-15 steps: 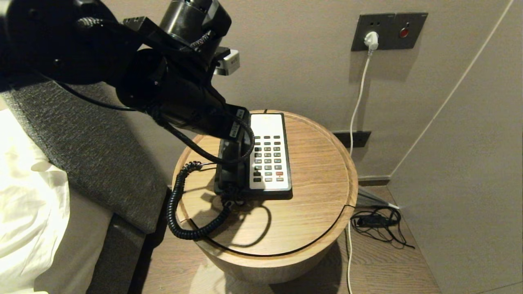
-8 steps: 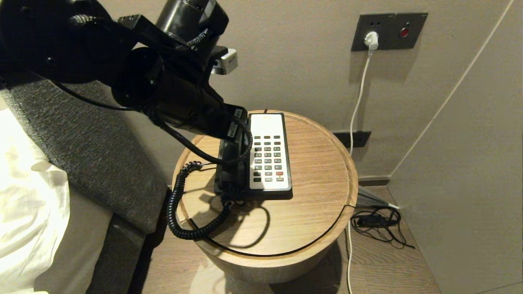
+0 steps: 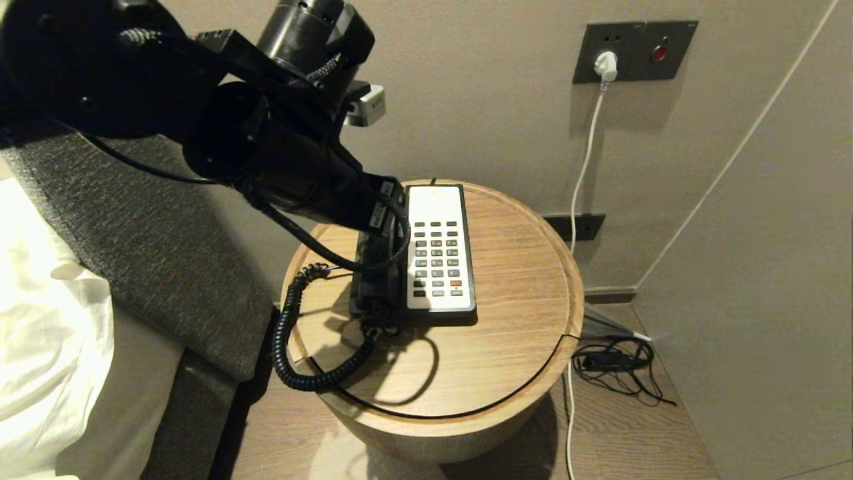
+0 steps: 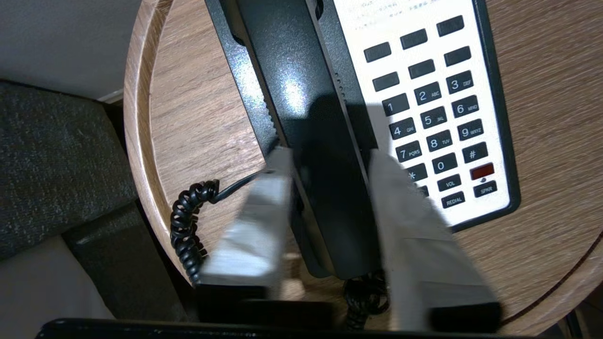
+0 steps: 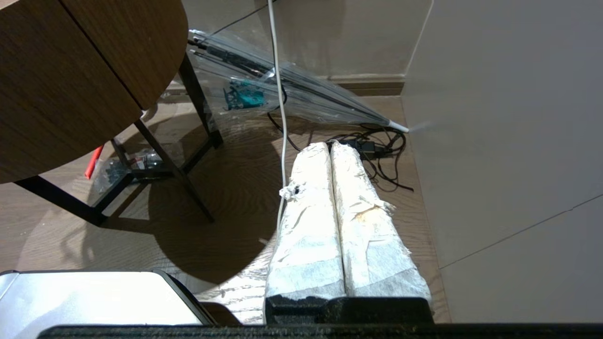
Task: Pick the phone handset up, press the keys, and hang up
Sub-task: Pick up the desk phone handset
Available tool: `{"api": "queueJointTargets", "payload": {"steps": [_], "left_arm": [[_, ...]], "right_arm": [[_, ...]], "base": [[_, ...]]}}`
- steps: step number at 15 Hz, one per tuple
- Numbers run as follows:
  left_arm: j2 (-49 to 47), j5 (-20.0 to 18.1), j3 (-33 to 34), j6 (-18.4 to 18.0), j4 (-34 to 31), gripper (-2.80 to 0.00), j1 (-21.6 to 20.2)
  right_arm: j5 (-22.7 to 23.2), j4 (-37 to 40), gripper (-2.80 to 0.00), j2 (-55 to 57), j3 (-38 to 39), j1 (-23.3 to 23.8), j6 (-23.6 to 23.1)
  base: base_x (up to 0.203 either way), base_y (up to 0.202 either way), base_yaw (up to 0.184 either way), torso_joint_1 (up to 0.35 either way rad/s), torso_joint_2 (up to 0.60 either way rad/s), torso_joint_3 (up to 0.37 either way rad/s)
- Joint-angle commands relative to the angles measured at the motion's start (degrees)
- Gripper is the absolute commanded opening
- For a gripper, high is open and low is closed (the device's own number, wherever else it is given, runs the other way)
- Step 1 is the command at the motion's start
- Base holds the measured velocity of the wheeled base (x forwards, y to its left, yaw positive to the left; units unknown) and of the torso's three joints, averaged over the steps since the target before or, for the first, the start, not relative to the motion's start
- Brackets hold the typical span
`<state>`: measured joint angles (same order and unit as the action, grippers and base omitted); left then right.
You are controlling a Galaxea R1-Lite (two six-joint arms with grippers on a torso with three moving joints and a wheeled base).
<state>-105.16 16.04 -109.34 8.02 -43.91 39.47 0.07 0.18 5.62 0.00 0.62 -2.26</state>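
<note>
A phone [image 3: 436, 253] with a white keypad stands on a round wooden table [image 3: 520, 300]. Its black handset [image 3: 373, 267] lies in the cradle on the phone's left side. My left gripper [image 4: 328, 154] reaches down over it from the left. Its two fingers are open at the sides of the handset [image 4: 292, 70] near the cord end. The black coiled cord [image 3: 293, 333] loops off the table's left edge. My right gripper [image 5: 330, 146] is parked low beside the table, over the floor, shut and empty.
A grey padded headboard [image 3: 153, 247] and white bedding [image 3: 46, 333] lie to the left. On the wall behind, a white plug [image 3: 605, 65] feeds a cable running down. Black cables [image 3: 616, 363] and a folded clear umbrella [image 5: 292, 89] lie on the floor at the right.
My left gripper has opened over the handset. The phone and handset have not moved.
</note>
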Motion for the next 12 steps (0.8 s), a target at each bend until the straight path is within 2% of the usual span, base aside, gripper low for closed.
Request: {"api": "queueJointTargets", "payload": {"steps": [1,4,6,12], "left_arm": [[0.04,0.13,0.00,0.07,-0.12,0.00,0.08],[-0.80,0.87,-0.01,0.07,-0.03,0.00,0.08],[-2.28,2.83,-0.09,-0.04,0.05,0.00,0.08],[-5.23,3.55,-0.44,-0.02,0.60,0.00,-0.31]], "right_arm": [[0.02,-0.01,-2.80,0.09,0.00,-0.01,-0.03],[0.02,-0.01,-2.80,0.09,0.00,-0.01,-0.03],[0.02,-0.01,-2.80,0.09,0.00,-0.01,-0.03],[-0.07,-0.01,-2.80,0.09,0.00,-0.01,0.06]], "base": [[0.000,0.000,0.000,0.000,0.00,0.000],[0.000,0.000,0.000,0.000,0.00,0.000],[0.000,0.000,0.000,0.000,0.00,0.000],[0.000,0.000,0.000,0.000,0.00,0.000]]}}
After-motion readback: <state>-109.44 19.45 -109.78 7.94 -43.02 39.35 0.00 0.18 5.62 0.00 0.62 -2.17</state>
